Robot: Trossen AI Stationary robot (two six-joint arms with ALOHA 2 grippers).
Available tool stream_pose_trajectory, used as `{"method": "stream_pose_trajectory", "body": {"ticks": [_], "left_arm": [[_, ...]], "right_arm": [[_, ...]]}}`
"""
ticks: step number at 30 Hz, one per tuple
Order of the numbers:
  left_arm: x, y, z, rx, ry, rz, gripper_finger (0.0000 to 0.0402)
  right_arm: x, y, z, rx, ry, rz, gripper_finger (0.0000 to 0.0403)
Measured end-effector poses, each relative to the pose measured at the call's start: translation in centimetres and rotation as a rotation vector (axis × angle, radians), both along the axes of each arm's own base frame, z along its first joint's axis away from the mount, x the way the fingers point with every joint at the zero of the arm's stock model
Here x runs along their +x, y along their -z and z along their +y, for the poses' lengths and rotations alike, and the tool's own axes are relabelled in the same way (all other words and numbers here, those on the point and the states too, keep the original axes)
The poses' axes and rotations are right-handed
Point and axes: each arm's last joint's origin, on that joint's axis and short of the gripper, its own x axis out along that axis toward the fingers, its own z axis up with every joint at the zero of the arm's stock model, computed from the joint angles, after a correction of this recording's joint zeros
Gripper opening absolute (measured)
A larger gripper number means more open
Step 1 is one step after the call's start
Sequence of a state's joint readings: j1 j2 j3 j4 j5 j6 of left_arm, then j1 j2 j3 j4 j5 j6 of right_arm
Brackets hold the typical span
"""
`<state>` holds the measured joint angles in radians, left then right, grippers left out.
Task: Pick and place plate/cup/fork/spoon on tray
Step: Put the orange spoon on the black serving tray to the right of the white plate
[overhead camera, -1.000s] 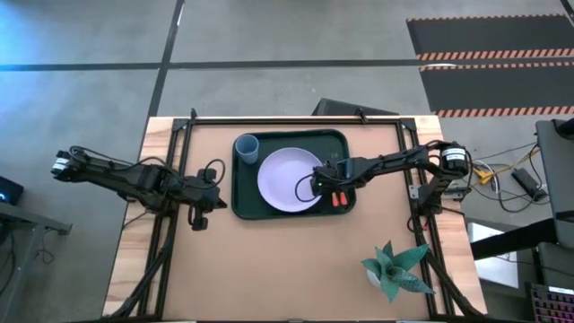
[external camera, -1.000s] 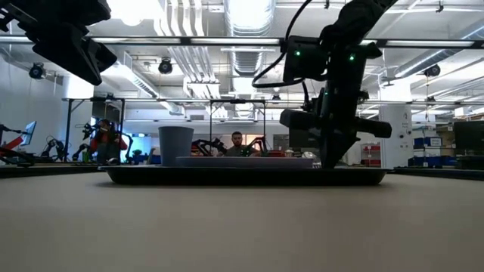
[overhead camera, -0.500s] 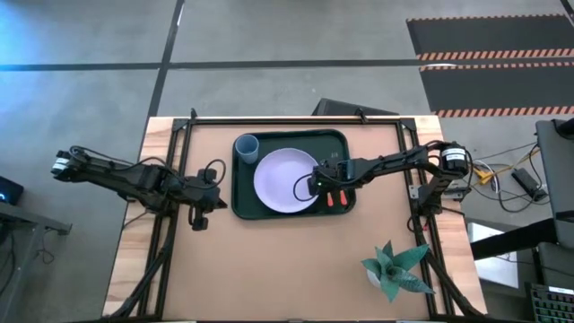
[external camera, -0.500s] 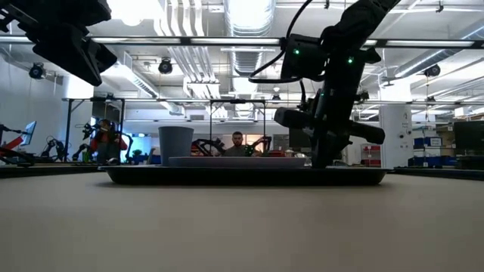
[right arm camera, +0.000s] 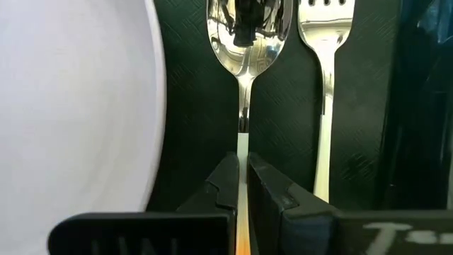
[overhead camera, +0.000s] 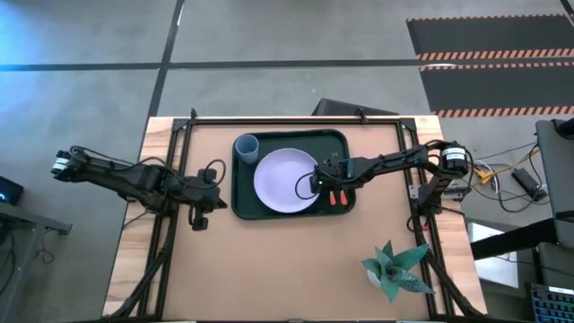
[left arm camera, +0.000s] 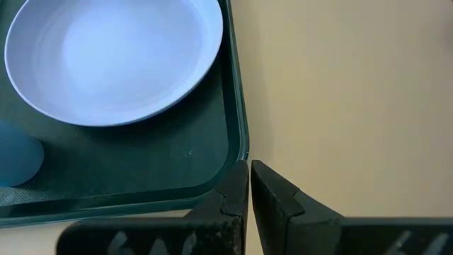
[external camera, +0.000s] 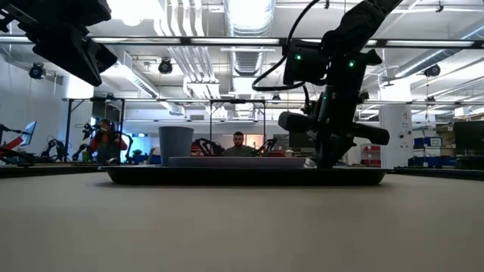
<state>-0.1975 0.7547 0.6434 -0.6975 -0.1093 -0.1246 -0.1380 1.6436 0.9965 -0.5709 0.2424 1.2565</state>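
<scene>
— Dark green, that tray (overhead camera: 240, 208): where do you have it?

— You have it on the wooden desk (overhead camera: 269, 269), toward the far side, between the two arms. The pale lavender plate (overhead camera: 282, 179) lies flat in the middle of it, and the blue cup (overhead camera: 247, 146) stands upright in the far left corner, just beside the plate.

— And your cutlery?

— Both pieces lie on the tray floor in the strip between the plate and the tray's right rim. In the right wrist view the spoon (right arm camera: 246, 42) sits next to the plate's edge, with the fork (right arm camera: 323, 85) side by side on its other flank; they do not touch. From above you see only their orange-red handles poking out past the arm.

— What is your right hand (right arm camera: 241, 185) doing?

— It is low over the tray at the plate's right edge, directly above the spoon. Its fingers are drawn together around the spoon's thin neck, where the metal meets the orange handle. You can see the same hand (external camera: 327, 159) down at tray level in the low view.

— And your left hand (left arm camera: 249, 191)?

— It waits over the desk just off the tray's near left corner, fingers pressed together and holding nothing; in the high view it (overhead camera: 199, 218) is beside the tray's left rim
</scene>
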Motion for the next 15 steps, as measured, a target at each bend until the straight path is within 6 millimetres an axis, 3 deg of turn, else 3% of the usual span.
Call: {"method": "stream_pose_trajectory", "body": {"ticks": [15], "left_arm": [[0.0,0.0,0.0,0.0,0.0,0.0,0.0]], "right_arm": [[0.0,0.01,0.01,0.006,-0.001,-0.001,0.0008]]}}
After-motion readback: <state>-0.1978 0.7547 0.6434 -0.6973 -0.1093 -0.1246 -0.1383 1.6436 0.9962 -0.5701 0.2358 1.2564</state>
